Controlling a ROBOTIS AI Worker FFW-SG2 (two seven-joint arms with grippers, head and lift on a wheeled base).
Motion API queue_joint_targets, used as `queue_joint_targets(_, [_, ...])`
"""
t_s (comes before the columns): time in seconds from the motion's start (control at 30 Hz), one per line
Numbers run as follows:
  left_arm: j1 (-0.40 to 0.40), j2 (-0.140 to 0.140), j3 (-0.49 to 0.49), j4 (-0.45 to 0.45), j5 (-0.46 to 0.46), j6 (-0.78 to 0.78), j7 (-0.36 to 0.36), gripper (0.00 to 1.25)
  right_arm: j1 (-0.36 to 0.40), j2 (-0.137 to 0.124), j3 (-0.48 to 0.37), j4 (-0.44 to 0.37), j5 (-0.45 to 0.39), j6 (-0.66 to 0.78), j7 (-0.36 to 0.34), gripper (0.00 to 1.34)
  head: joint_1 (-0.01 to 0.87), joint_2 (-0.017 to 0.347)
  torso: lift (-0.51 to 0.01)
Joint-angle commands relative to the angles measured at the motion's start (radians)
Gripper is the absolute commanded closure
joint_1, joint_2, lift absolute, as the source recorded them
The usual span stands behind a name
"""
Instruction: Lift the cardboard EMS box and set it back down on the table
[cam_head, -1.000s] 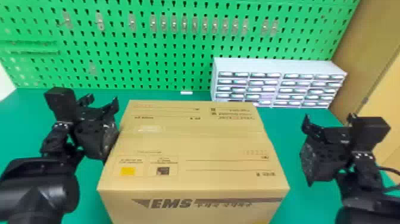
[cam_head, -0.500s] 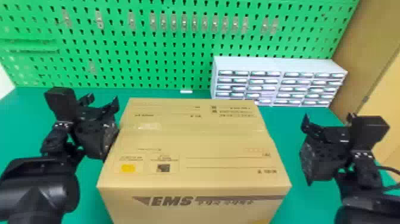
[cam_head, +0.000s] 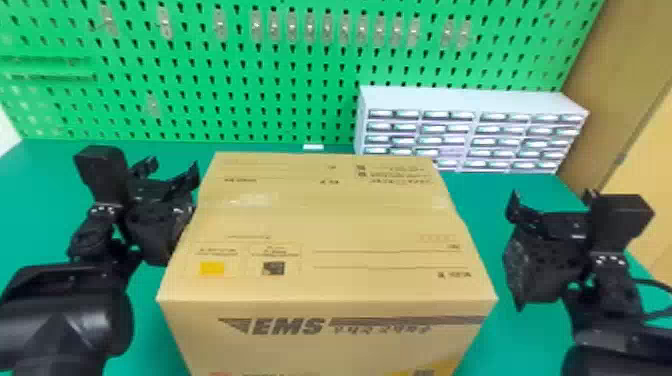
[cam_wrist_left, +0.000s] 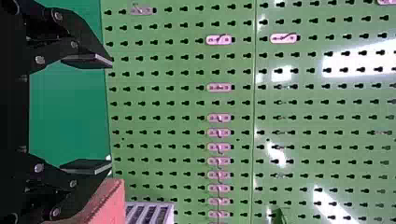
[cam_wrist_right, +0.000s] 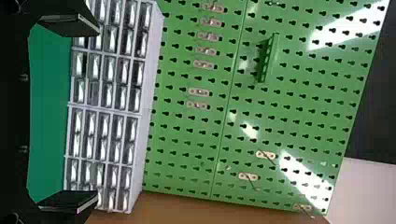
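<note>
Between the arms, the closed cardboard EMS box (cam_head: 325, 225) stands on the green table (cam_head: 45, 200), its printed front toward me. My left gripper (cam_head: 172, 169) is close beside the box's left side; whether they touch, I cannot tell. Off the right side, with a strip of table between, is my right gripper (cam_head: 550, 200). The left wrist view has my left gripper (cam_wrist_left: 100, 113) open with nothing between its fingers; a reddish-tinted edge of the box (cam_wrist_left: 105, 205) lies by one finger. Equally open and holding nothing is my right gripper (cam_wrist_right: 93, 112) in the right wrist view.
A white drawer cabinet (cam_head: 470, 102) stands behind the box at the back right. Behind the table rises a green pegboard (cam_head: 280, 75) with hooks. At the far right is a brown panel (cam_head: 610, 100), and a black cable (cam_head: 655, 285) loops beside the right arm.
In the head view, the box, cabinet and pegboard have shifted upward, and the box looks slightly larger. Both arms keep their places in that view, so they have come down together with it.
</note>
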Motion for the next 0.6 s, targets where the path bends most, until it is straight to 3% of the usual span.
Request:
queue_joint_targets(0.0, [0.001,0.0,0.001,0.0,-0.001,0.0,0.0,0.49,0.001,-0.001,0.0,0.0,0.003,0.0,0.0,0.07,0.678,-0.014,-0.048])
queue_joint_targets(0.57, [0.001,0.0,0.033,0.001,-0.013,0.0,0.044,0.49,0.001,-0.004,-0.005,0.0,0.004,0.0,0.0,0.07,0.678,-0.014,-0.08])
